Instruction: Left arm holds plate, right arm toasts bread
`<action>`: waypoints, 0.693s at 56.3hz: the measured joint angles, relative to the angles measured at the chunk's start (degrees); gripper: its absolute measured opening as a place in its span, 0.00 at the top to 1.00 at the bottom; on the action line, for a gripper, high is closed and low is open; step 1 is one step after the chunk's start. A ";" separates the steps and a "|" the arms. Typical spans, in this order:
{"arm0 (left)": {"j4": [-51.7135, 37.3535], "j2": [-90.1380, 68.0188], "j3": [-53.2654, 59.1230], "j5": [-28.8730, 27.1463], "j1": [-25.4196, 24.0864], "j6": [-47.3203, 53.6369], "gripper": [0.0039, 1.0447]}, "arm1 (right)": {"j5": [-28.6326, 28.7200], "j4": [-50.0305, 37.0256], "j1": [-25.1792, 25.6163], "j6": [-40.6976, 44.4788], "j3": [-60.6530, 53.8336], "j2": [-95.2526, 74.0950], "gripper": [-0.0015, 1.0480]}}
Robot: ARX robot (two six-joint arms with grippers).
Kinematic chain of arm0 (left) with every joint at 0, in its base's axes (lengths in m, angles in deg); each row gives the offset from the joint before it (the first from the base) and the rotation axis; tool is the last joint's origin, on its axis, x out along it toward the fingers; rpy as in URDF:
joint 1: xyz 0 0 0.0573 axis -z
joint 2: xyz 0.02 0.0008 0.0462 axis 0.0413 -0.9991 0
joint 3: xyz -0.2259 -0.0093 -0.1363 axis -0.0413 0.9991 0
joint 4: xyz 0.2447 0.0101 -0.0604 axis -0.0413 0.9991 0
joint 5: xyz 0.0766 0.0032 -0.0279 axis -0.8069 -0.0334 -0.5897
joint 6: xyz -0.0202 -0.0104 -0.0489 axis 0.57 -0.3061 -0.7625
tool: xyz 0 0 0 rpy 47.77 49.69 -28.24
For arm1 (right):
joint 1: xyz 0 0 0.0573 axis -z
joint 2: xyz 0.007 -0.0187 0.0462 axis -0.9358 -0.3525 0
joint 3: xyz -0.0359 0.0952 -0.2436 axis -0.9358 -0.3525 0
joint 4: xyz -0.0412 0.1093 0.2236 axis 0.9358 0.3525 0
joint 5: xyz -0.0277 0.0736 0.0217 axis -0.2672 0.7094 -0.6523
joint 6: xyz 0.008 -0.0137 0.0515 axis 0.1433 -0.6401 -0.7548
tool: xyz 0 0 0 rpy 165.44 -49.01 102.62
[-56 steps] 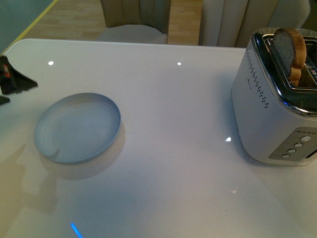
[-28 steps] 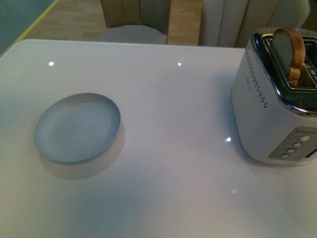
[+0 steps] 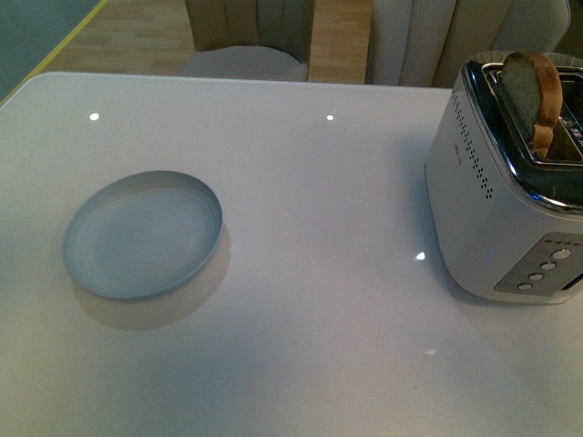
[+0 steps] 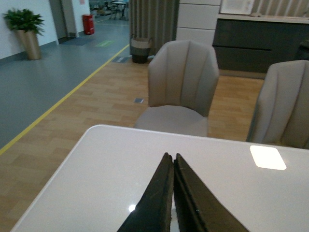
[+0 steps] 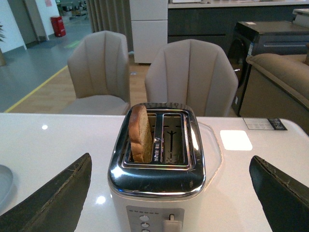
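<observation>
The pale blue-grey plate lies empty on the white table at the left in the front view; a sliver of the plate also shows in the right wrist view. The bread stands upright in one slot of the white and chrome toaster, its top sticking out. In the right wrist view the bread fills one slot of the toaster and the other slot is empty. My right gripper is open, its jaws wide on either side of the toaster. My left gripper is shut on nothing above the table, away from the plate. Neither arm shows in the front view.
The toaster's lever and its buttons face my right gripper. Beige chairs stand beyond the table's far edge. A broad stretch of bare tabletop lies between plate and toaster.
Two seconds ago my left gripper showed at the left edge of the front view beside the plate; it has moved out of that view. Plate, toaster and bread have not moved.
</observation>
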 joint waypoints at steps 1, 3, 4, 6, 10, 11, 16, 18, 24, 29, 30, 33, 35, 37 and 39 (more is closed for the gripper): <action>0.35 0.77 0.48 -0.02 0.31 0.04 0.98 | 0.00 0.00 0.00 0.02 0.00 0.00 0.08; 0.90 1.92 1.18 0.00 0.70 0.07 0.98 | 0.02 0.00 0.00 0.02 0.00 0.00 0.08; 1.29 2.73 1.64 0.00 0.76 0.07 0.98 | 0.02 0.00 0.00 0.02 0.00 0.00 0.08; 1.64 3.85 2.58 -0.15 0.81 0.09 0.98 | 0.00 0.00 0.00 0.00 0.00 0.00 0.08; -0.92 4.17 4.48 -0.42 0.83 0.09 0.98 | 0.00 0.00 0.00 0.02 0.00 0.00 0.08; -0.81 4.50 5.03 -0.39 0.83 0.09 0.98 | 0.00 0.00 0.00 0.02 0.00 0.02 0.08; 1.46 7.61 6.88 -0.28 0.90 0.11 0.98 | 0.00 0.00 0.00 0.00 0.00 0.00 0.08; 2.80 9.40 7.37 -0.35 0.90 0.11 0.98 | 0.00 0.00 0.00 0.02 0.00 0.00 0.08; 7.08 15.23 8.37 -0.37 0.90 0.11 0.98 | 0.00 0.00 0.00 0.00 0.00 0.00 0.08; 10.14 18.82 8.94 -0.37 0.90 0.11 0.98 | 0.00 0.00 0.00 0.02 0.00 0.00 0.08; 10.88 19.71 9.09 -0.37 0.90 0.11 0.98 | 0.00 0.00 0.00 0.00 0.00 0.00 0.08; 12.85 21.99 9.44 -0.37 0.90 0.13 0.98 | 0.00 0.00 0.00 0.00 0.00 0.00 0.08; 14.36 23.82 9.70 -0.37 0.90 0.15 0.98 | 0.00 0.00 0.00 0.00 0.00 0.02 0.08; 15.47 25.16 9.90 -0.37 0.90 0.15 0.98 | 0.00 0.00 0.00 0.02 0.00 0.00 0.08; 16.98 26.84 10.05 -0.39 0.90 0.17 0.98 | 0.00 0.00 0.00 0.00 0.00 0.00 0.08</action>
